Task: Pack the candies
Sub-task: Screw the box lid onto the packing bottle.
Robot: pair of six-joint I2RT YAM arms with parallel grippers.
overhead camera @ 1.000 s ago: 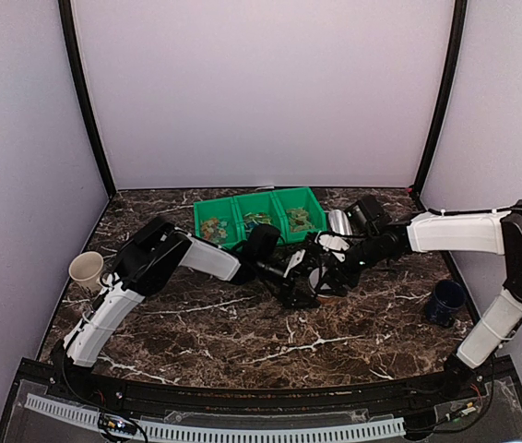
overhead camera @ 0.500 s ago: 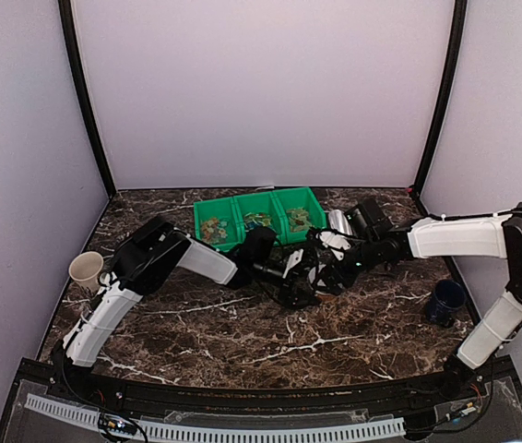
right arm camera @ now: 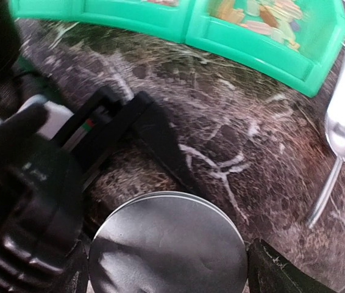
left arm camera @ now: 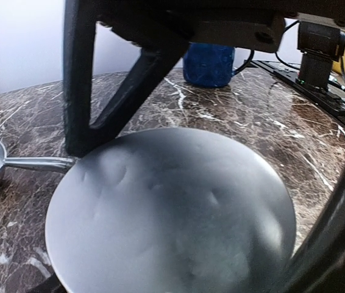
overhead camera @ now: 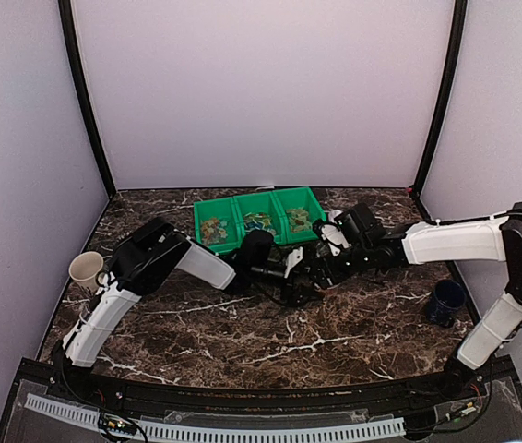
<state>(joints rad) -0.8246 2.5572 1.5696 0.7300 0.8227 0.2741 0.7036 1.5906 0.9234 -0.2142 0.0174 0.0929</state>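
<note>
Candies [right arm camera: 264, 15] in bin [right arm camera: 252, 60], beyond right fingers [right arm camera: 276, 274] (well apart).

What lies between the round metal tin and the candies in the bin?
In the right wrist view, only bare marble table and the green bin's front wall separate the round metal tin from the candies.

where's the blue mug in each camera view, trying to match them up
Top external: the blue mug stands on the table at the right, beside the right arm.
Left wrist: the mug is at top centre, far across the table.
Right wrist: not in it.
Shared landmark: the round metal lid, low in both wrist views; it is hard to make out from above.
</note>
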